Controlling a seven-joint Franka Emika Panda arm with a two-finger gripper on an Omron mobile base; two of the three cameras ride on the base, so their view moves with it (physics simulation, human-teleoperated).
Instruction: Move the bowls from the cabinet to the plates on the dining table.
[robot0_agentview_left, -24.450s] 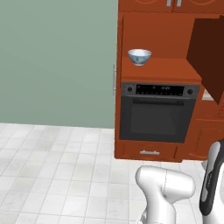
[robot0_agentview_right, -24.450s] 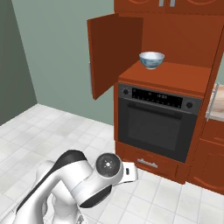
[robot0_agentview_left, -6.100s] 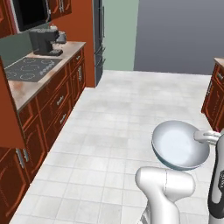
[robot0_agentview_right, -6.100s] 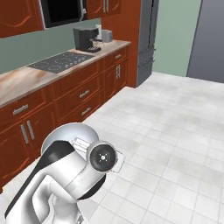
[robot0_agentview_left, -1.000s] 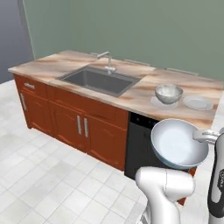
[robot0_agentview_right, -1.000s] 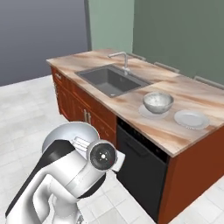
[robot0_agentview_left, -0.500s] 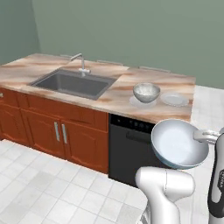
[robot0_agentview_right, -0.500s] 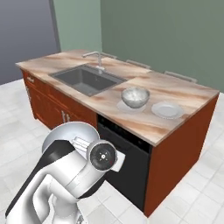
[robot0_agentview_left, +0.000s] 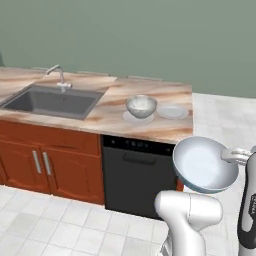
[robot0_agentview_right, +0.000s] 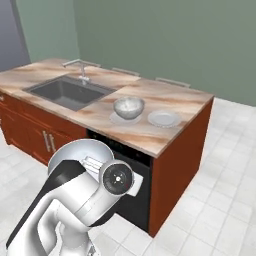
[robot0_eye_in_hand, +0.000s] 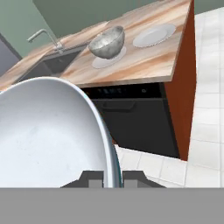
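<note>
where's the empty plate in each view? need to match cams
Left base view: empty plate at the counter's right end, right of the grey speckled bowl.
Right base view: plate right of that bowl, middle of frame.
Hand view: plate upper right, bowl to its left.
Shared landmark: the speckled bowl.

We saw a worktop of polished-looking beige marble pattern with brown veins, carrying a mottled grey-silver bowl with a dull metallic sheen and a smooth, pale, matt plate beside it. The bowl at the tool had a smooth bluish-white inside with a soft ceramic gloss, while the sink looked like matt dark grey metal and its faucet like brushed silver metal. Below, the cabinet fronts were reddish-brown wood with a satin finish and silver bar handles, the dishwasher panel was flat matt black, and the floor was pale, smooth tile.
</note>
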